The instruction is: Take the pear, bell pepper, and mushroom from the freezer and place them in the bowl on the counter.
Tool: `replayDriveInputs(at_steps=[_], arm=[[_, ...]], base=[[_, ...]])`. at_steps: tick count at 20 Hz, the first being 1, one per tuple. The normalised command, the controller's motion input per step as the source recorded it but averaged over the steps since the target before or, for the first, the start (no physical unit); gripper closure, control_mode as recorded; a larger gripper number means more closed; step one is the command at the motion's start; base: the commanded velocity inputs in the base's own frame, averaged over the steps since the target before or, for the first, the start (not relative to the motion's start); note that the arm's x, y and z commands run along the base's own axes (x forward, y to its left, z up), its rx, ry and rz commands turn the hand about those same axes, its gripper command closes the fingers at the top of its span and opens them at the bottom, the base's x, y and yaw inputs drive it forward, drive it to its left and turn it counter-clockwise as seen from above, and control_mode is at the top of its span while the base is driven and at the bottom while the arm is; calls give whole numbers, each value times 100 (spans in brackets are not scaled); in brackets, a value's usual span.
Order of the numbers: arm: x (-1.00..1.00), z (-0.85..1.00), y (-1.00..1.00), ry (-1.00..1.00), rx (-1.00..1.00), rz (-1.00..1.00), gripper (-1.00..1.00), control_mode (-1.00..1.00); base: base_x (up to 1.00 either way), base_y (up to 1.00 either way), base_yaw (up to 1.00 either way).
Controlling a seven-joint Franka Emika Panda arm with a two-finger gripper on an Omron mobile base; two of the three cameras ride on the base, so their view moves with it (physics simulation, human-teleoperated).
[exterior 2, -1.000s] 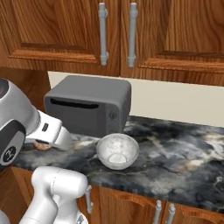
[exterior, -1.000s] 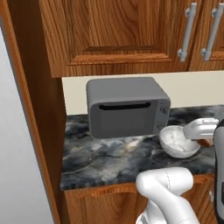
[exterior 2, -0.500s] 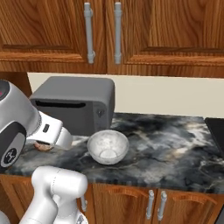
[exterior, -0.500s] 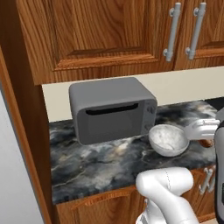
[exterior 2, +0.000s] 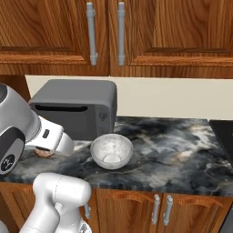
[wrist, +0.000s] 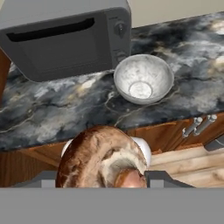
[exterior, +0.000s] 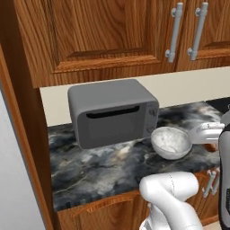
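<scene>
My gripper (wrist: 105, 179) is shut on the mushroom (wrist: 94, 153), a large brown cap with its pale underside facing the hand camera. It hangs in front of the counter's (wrist: 52, 118) edge, above the cabinet fronts. The bowl (wrist: 143, 78) stands empty on the counter beside the microwave, ahead of the gripper and apart from it. In the right base view the hand (exterior 2: 50, 139) hovers left of the bowl (exterior 2: 111, 151), a sliver of mushroom (exterior 2: 44, 154) under it. From the left base view the hand (exterior: 207, 134) is right of the bowl (exterior: 170, 143). Pear, bell pepper and freezer are out of view.
A grey microwave (exterior: 112, 112) sits on the counter (exterior: 99, 166) against the wall, just left of the bowl. Wooden wall cabinets (exterior 2: 118, 32) hang above, and base cabinets with metal handles (exterior 2: 161, 209) run below. A dark stovetop edge (exterior 2: 225, 136) is at the far right.
Both base views have shifted, so the base has driven along the counter; microwave and bowl slid leftward in the pictures. The gripper keeps its hold on the mushroom.
</scene>
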Motion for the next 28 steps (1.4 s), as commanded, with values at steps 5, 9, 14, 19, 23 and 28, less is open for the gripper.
replayDriveInputs(at_steps=[5,9,14,19,23,28], arm=[[46,-14,-5,11,-1,-6,100,-100],[60,-29,-4,3,-7,-12,100,-100],[33,-33,-13,0,-6,-12,100,-100],[31,-56,-18,2,0,0,100,-100],[57,-30,-16,0,0,0,100,-100],[55,-21,-22,0,0,0,100,-100]], base=[[21,0,-4],[0,0,0],[0,0,0],[0,0,0],[0,0,0],[0,0,0]])
